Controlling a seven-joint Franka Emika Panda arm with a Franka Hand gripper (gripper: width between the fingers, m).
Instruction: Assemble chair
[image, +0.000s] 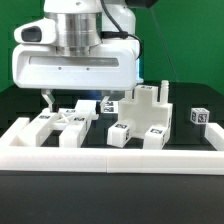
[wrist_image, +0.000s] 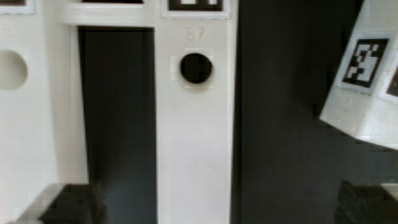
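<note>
- Judged risk: the spread tool hangs over the flat matte white plastic chair piece with a long slot and round hole. Closing off-centre could catch one rail and twist it on the black surface.
- A finger descending could nudge the neighbouring tagged white slab.
- The arm points straight down, low over parts on the exterior view's left, behind the long low white barrier wall.
- The fingers stand wide apart, gripping nothing.

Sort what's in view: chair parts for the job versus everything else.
Chair parts: notched block, small tagged cube, flat tagged pieces, white piece with round hole.
Not parts: long barrier wall, robot arm, black table.
</note>
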